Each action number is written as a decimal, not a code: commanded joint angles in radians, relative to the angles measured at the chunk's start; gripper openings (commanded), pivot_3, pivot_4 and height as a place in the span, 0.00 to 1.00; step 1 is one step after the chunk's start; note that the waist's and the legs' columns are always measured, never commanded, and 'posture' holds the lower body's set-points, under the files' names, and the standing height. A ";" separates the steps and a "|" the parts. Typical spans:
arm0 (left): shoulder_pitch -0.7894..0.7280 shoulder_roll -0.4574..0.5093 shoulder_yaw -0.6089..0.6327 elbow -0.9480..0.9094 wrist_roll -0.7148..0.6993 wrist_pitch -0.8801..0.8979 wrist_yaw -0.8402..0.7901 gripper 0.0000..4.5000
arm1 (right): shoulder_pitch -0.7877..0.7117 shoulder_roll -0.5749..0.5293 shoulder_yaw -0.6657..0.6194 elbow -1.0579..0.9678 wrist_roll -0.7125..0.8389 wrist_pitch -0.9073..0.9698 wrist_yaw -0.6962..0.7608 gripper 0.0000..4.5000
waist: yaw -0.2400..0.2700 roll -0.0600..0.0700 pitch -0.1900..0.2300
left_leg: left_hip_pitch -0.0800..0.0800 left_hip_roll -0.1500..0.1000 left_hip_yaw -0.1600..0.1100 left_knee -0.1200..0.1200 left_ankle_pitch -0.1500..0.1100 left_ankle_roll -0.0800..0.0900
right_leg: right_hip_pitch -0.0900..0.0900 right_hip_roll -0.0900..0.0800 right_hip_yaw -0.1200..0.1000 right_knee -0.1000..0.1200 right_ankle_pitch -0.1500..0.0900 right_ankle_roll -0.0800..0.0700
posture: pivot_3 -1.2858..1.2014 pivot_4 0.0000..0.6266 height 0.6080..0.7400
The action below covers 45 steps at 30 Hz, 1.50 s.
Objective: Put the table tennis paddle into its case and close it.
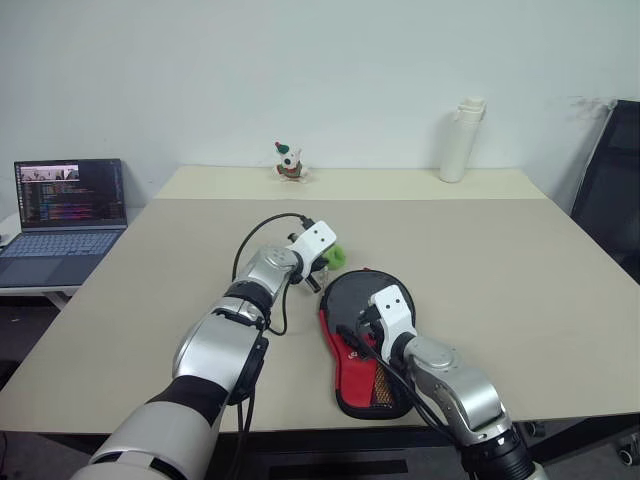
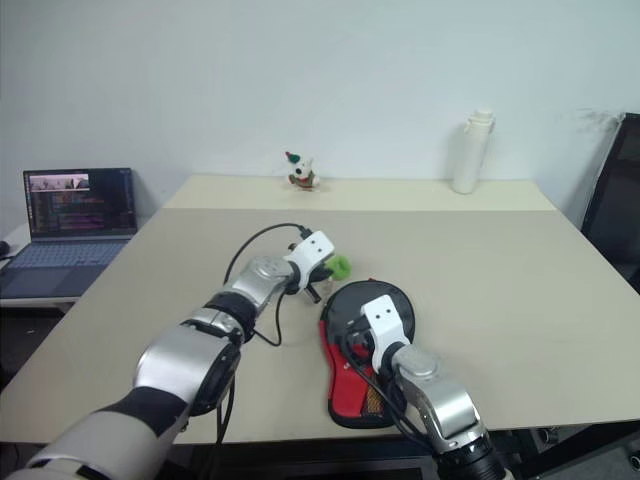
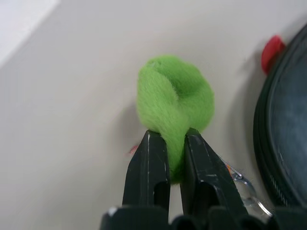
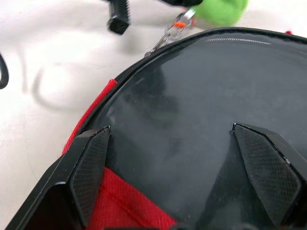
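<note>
The left gripper [image 3: 176,148] pinches a fuzzy green zipper pull [image 3: 175,100] beside the black-and-red fabric case [image 1: 365,345]; the right gripper [image 4: 184,167] rests spread wide on it.

Laptop [image 1: 68,208], white bottle [image 1: 461,139], figurine [image 1: 289,161]

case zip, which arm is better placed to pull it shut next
Left. Its gripper is already shut on the green fuzzy zipper pull at the case's edge. The right gripper rests open-jawed on the case top, steadying it.
</note>
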 commanded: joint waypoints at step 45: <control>-0.125 -0.264 -0.169 -0.002 0.229 -0.347 0.116 0.68 | 0.142 -0.022 0.069 -0.077 -0.027 0.142 -0.011 1.00 | -0.002 -0.001 -0.002 | 0.001 0.000 0.001 -0.001 0.000 0.000 | 0.001 0.000 0.000 -0.002 0.000 0.001 | 0.52 0.24 1.00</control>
